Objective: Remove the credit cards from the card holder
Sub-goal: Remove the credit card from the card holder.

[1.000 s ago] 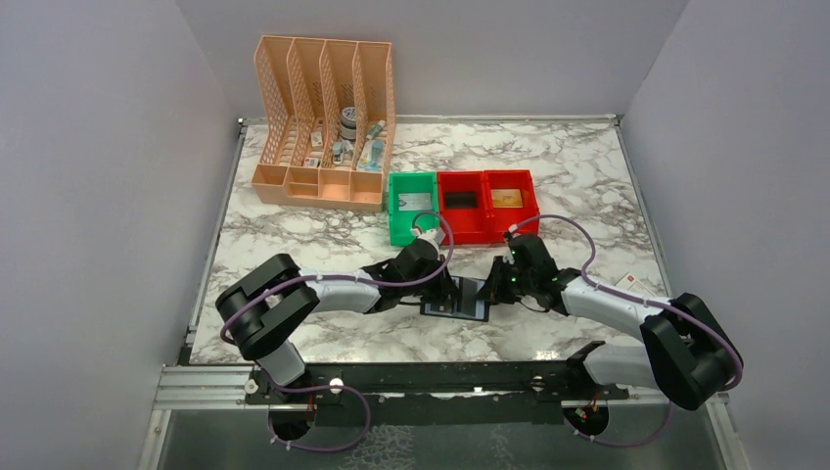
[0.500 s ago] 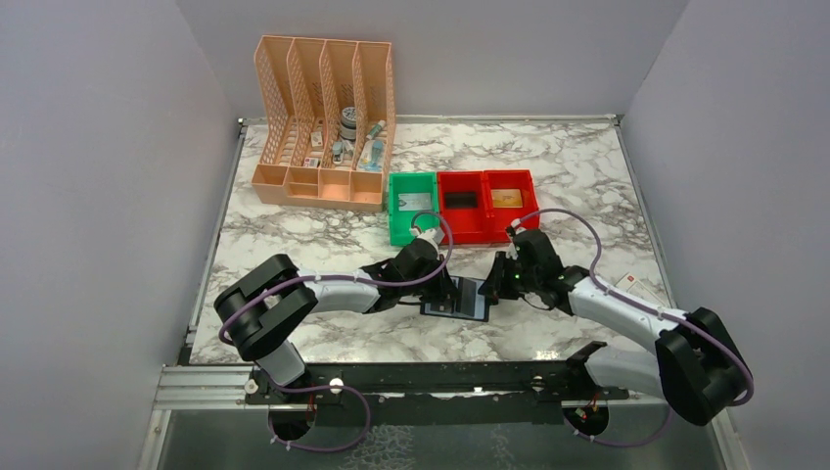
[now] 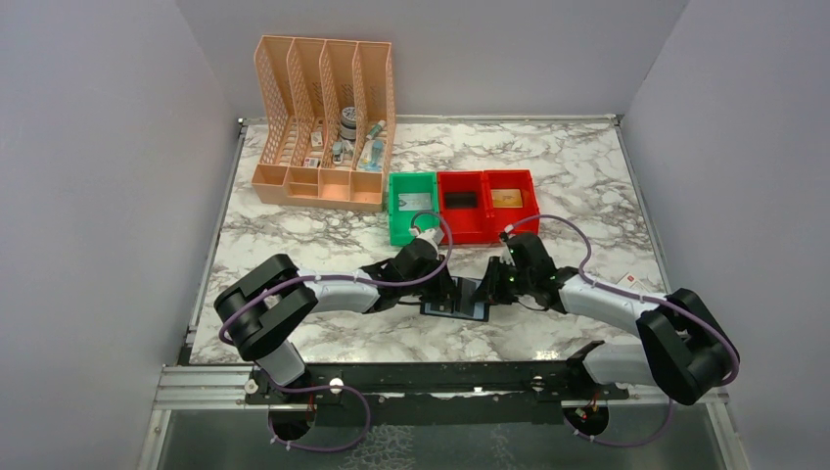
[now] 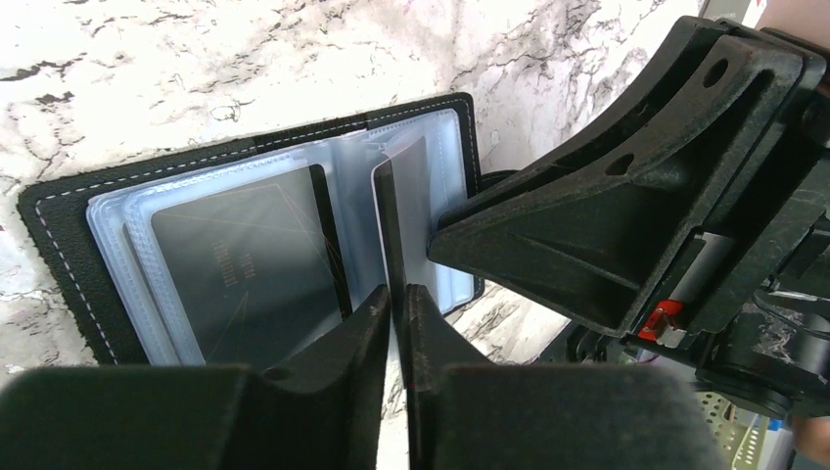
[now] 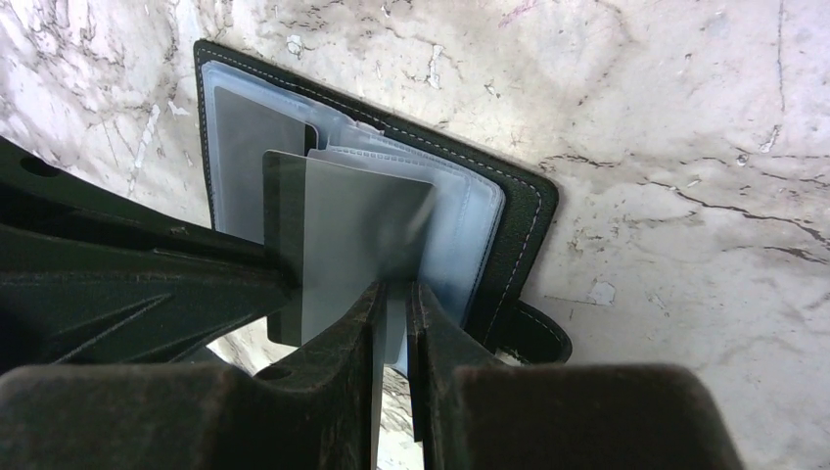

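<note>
Left arm: stretched low from the near-left base to the table's middle, elbow folded back, left gripper (image 4: 396, 294) over the card holder (image 5: 524, 211).
Right arm: reaching in low from the near-right base, right gripper (image 5: 393, 289) nose to nose with the left one, almost touching.
Left claw: all but closed, a sliver of gap, pinched on the edge of the raised grey card (image 5: 284, 215).
Right claw: nearly closed too, nipping the lower edge of the clear sleeve (image 5: 391, 215) that the grey card sits partly inside.
Card holder: lying open and flat on the marble table (image 3: 587, 166), near the front edge, between the two wrists.
Cards counted: two in the holder, namely the raised grey one and a flat card (image 4: 245, 264) under plastic on the other page; one white card (image 3: 631, 281) loose by the right forearm.
Surroundings: one green bin (image 3: 394, 211) and two red bins (image 3: 465, 233) in a row just behind the grippers; one peach file organizer (image 3: 323, 186) with four slots, back left.
In the way: each claw crowding the other over the open pages.
</note>
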You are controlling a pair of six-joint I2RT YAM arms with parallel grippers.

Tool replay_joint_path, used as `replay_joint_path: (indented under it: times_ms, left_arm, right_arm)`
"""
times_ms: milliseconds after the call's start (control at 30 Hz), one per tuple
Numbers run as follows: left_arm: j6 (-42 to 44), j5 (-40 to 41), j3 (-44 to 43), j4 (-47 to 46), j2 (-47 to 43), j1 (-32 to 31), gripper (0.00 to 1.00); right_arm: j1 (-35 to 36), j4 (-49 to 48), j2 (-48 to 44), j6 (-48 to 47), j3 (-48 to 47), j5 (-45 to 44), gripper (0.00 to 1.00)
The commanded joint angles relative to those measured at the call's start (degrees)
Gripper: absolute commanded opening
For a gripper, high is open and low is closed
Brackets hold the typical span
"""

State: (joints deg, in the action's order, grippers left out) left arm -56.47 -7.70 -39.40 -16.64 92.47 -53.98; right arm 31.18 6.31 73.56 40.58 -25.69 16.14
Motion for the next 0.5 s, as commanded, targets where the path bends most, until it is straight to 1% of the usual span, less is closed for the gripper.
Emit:
replay_joint_path:
  times_ms: [0, 33, 67, 233, 367, 467]
  left_arm:
    - [0.1, -2.3, 0.8, -2.5, 0.7, 0.2, 0.18]
    - [0.0, -2.5, 0.7, -2.7, 0.8, 0.2, 0.19]
    - [0.0, -2.6, 0.6, -2.8, 0.9, 0.2, 0.17]
    - [0.0, -1.1, 1.6, -2.6, -0.2, 0.4, 0.0]
    - [0.1, 1.2, 2.8, -0.3, -2.1, 0.9, 0.0]
    - [0.8, 2.0, 3.1, 1.7, -3.5, 1.4, 0.0]
  right_arm:
    - [0.1, 1.1, 1.2, 0.2, 2.3, -5.3, 0.15]
    - [0.1, 1.2, 1.1, 0.2, 2.4, -5.4, 0.15]
    - [0.1, 1.1, 1.2, 0.2, 2.5, -5.5, 0.15]
    - [0.1, 2.3, 1.1, 0.0, 1.9, -7.4, 0.15]
    - [0.1, 4.5, 0.0, -1.2, 0.8, -10.4, 0.15]
    - [0.1, 5.4, -0.7, -2.2, 0.0, -10.7, 0.15]
